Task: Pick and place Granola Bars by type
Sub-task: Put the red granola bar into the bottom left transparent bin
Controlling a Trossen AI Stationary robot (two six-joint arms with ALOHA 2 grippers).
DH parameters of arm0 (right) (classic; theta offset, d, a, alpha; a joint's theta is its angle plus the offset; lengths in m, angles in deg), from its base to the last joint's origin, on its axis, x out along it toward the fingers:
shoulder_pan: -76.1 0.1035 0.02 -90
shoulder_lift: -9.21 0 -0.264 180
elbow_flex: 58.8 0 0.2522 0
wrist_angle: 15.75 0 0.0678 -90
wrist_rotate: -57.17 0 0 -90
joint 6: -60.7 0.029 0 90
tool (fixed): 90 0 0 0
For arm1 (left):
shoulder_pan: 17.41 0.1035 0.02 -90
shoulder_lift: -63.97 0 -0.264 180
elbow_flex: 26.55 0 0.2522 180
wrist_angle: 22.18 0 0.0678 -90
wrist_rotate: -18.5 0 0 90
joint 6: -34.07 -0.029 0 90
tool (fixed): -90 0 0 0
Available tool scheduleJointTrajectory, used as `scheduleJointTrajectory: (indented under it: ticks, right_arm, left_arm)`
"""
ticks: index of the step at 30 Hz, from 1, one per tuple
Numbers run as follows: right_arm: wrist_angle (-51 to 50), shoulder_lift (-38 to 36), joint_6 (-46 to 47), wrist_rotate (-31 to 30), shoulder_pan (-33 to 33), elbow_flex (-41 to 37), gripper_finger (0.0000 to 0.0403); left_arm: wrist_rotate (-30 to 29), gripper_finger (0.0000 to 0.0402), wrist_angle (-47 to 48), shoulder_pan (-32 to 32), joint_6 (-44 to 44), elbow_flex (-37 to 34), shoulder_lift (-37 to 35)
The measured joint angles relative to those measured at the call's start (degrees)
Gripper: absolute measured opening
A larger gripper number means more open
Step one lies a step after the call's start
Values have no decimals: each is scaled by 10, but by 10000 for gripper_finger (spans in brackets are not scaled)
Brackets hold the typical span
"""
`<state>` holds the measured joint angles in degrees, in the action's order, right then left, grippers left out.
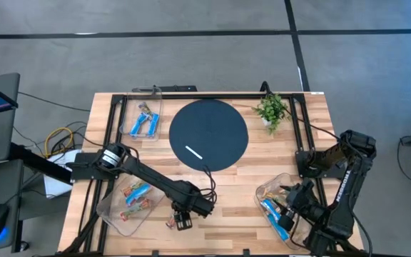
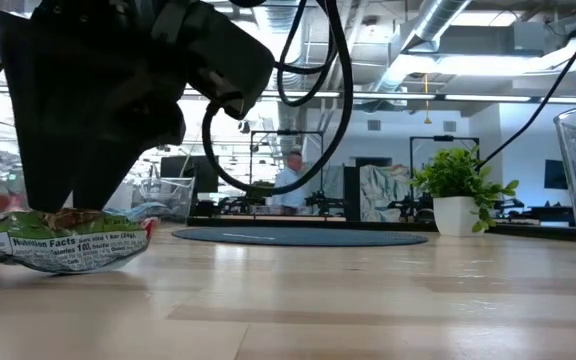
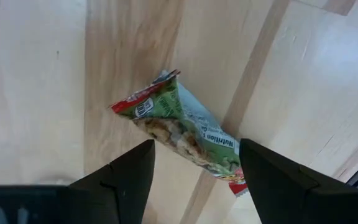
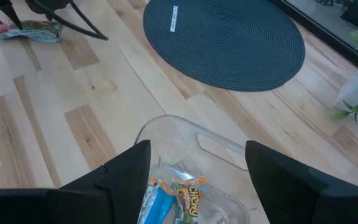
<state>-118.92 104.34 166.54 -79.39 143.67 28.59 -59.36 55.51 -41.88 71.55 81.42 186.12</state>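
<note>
**Colours on the surface**

The lone granola bar (image 3: 185,140) has a green wrapper with red ends and white print. The round mat (image 1: 209,134) is dark blue, the surface (image 1: 227,196) pale striped wood, the plant (image 1: 271,109) green in a white pot.

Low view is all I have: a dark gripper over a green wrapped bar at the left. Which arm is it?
Observer: The left gripper; it is open, fingers either side of the green bar, which lies flat on the table.
Operator: Where is the other arm?
Observer: The right gripper is open above a clear tray at the table's right.
Operator: Anything in that tray?
Observer: A blue bar and an orange-labelled one.
</note>
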Motion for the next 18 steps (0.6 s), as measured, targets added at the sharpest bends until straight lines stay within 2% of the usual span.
scheduleJointTrajectory:
  ticks: [8, 18]
  right_arm:
    - [-3, 0, -6, -1, 0, 0, 253]
    - [-3, 0, -14, -1, 0, 0, 253]
  left_arm:
    - [-31, 229, 22, 0, -1, 20, 2]
    - [-34, 229, 24, 0, 4, 26, 2]
